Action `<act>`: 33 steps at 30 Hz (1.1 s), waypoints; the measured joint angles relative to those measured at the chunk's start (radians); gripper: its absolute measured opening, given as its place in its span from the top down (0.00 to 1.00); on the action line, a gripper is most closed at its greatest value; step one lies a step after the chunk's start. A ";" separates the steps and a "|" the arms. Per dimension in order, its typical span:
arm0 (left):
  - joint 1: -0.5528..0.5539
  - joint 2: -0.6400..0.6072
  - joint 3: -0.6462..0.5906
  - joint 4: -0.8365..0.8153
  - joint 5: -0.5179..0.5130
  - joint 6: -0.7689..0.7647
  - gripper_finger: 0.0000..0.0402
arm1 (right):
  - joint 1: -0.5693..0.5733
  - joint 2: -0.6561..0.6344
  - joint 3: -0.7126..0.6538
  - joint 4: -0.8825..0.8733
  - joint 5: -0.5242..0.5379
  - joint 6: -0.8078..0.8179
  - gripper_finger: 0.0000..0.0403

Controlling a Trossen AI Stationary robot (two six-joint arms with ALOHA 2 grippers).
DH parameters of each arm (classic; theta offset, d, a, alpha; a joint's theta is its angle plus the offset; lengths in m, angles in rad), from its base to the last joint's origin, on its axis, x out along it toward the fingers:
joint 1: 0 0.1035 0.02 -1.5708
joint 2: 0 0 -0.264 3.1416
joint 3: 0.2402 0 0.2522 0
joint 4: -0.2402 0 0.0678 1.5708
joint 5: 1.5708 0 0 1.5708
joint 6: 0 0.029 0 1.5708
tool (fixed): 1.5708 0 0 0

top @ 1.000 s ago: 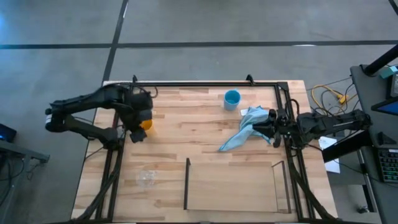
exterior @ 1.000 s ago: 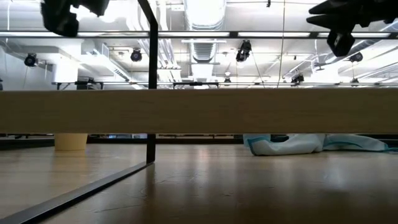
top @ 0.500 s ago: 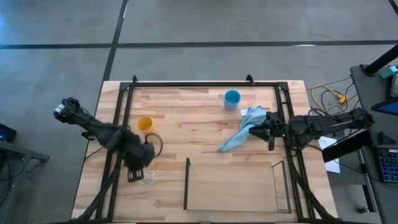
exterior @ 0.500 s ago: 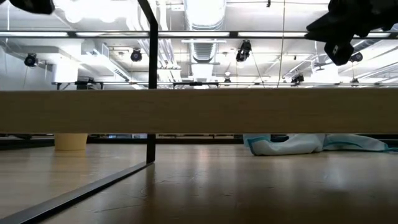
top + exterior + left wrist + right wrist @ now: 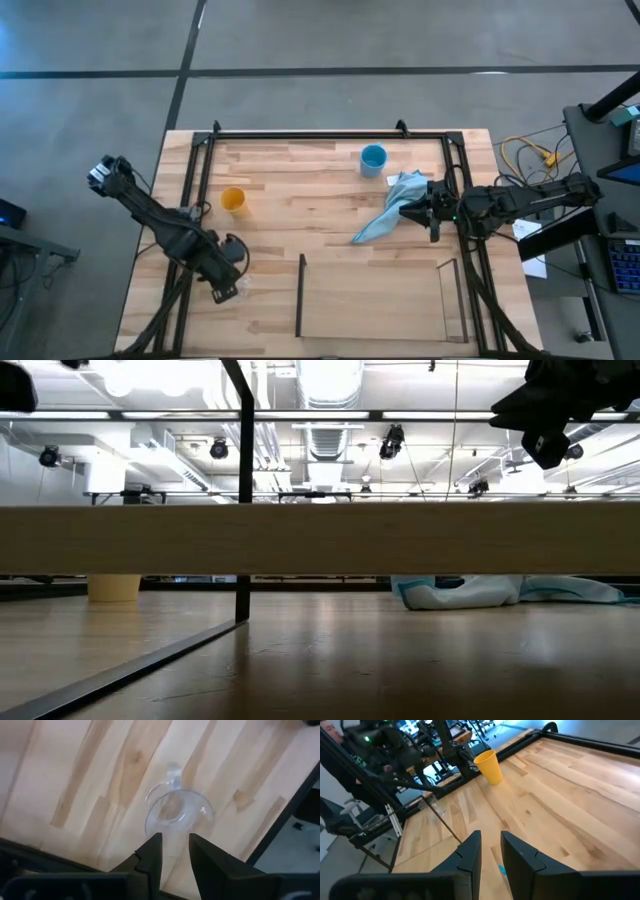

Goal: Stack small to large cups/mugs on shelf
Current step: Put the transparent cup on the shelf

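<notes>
bright, even | ceiling lamps glare | foreground board blurred

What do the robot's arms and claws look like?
Both arms are black and jointed. The left arm has a pale tip at its outer joint and a cable looped near its claw. Each claw, like the right claw, has two dark, flat, angular fingers.

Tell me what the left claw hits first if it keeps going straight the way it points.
Most likely the clear cup. The left claw hangs just above it, fingers slightly apart and aimed down at its rim. Under the cup is only the table. The height of the claw over the cup is hard to judge.
</notes>
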 joint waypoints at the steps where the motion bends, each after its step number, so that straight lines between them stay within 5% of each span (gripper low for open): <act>1: 0.000 -0.001 -0.016 0.005 0.000 -0.005 0.80 | 0.000 0.000 0.000 0.000 0.000 0.002 0.83; 14: 0.000 -0.083 -0.222 0.167 0.006 -0.077 0.80 | 0.000 0.000 0.000 0.000 0.000 0.005 0.83; 33: 0.000 -0.120 -0.287 0.263 0.010 -0.076 0.80 | 0.000 0.000 -0.001 0.000 0.000 0.004 0.83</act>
